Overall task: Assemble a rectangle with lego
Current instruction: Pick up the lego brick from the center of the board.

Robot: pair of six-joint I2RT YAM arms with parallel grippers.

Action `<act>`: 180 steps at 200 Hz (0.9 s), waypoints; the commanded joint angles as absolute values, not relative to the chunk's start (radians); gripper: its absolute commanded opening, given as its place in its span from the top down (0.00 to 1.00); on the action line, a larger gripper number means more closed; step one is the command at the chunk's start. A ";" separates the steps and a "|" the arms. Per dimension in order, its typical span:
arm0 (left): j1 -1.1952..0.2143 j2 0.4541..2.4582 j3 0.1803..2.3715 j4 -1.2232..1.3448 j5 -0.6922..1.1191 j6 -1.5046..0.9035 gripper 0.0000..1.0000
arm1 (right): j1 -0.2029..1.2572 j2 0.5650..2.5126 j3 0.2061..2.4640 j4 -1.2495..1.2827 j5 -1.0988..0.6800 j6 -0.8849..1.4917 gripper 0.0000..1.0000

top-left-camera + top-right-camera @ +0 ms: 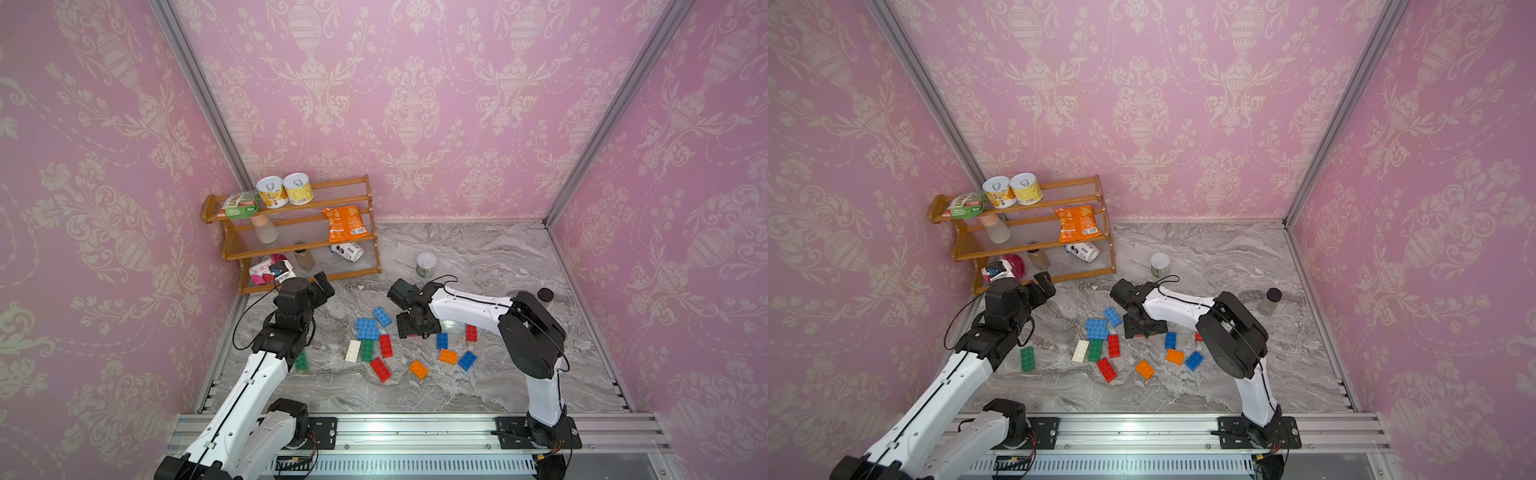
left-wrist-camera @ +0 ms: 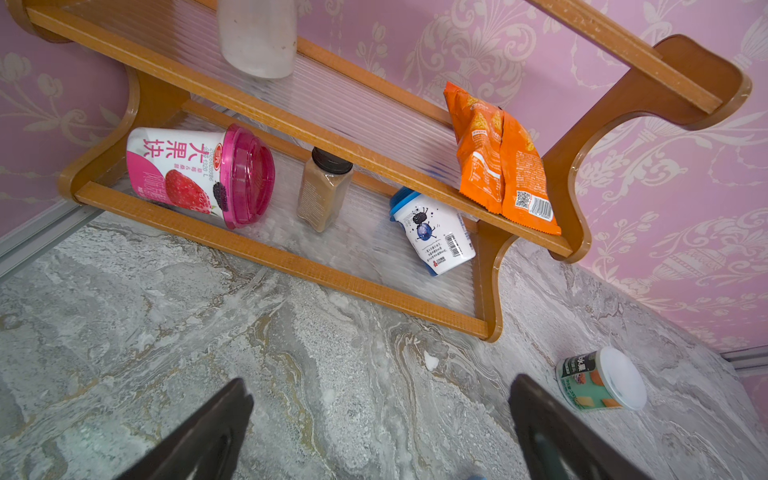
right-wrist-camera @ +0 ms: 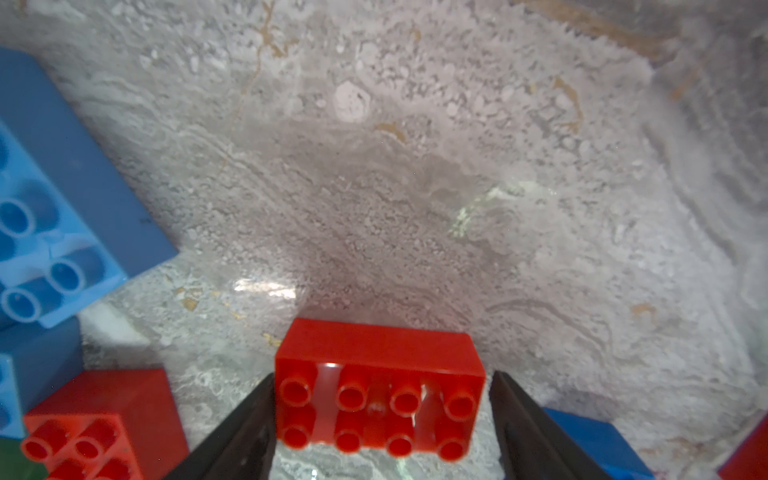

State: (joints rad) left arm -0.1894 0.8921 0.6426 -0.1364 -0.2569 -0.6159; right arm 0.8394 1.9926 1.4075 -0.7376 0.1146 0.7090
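Note:
The lego lies scattered mid-table in both top views: a blue pair [image 1: 368, 328], a white brick [image 1: 353, 350], a green one [image 1: 367, 349], red ones [image 1: 386, 345] and orange ones [image 1: 418, 369]. A second green brick [image 1: 1027, 359] lies beside the left arm. My right gripper [image 1: 417, 328] points down at the table. In the right wrist view a red 2x4 brick [image 3: 380, 399] lies between the right gripper's [image 3: 383, 376] jaws. Neither finger touches it yet and a thin gap shows at each end. My left gripper [image 2: 380, 386] hangs open over bare table near the shelf, holding nothing.
A wooden shelf [image 1: 311, 276] with tins, snack packets and bottles stands at the back left. A lidded cup [image 1: 426, 264] stands behind the right gripper and a dark-lidded jar [image 1: 1269, 301] at the right. In the right wrist view, blue [image 3: 62, 199] and red [image 3: 104, 424] bricks lie beside the jaws.

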 commanded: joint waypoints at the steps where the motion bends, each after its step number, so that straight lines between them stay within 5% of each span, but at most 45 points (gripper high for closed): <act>1: -0.194 0.889 0.644 -0.129 -0.245 -0.608 0.01 | 0.838 1.977 1.402 -0.730 0.110 0.739 0.20; 117: -0.193 0.889 0.638 -0.124 -0.250 -0.606 0.01 | 0.817 1.977 1.381 -0.704 0.099 0.745 0.34; 180: -0.193 0.887 0.644 -0.126 -0.246 -0.602 0.01 | 0.814 1.894 1.390 -0.775 0.148 0.698 0.56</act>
State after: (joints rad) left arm -0.1894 0.8921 0.6426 -0.1284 -0.2569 -0.6155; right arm 0.8204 1.9789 1.3937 -0.7120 0.1059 0.7296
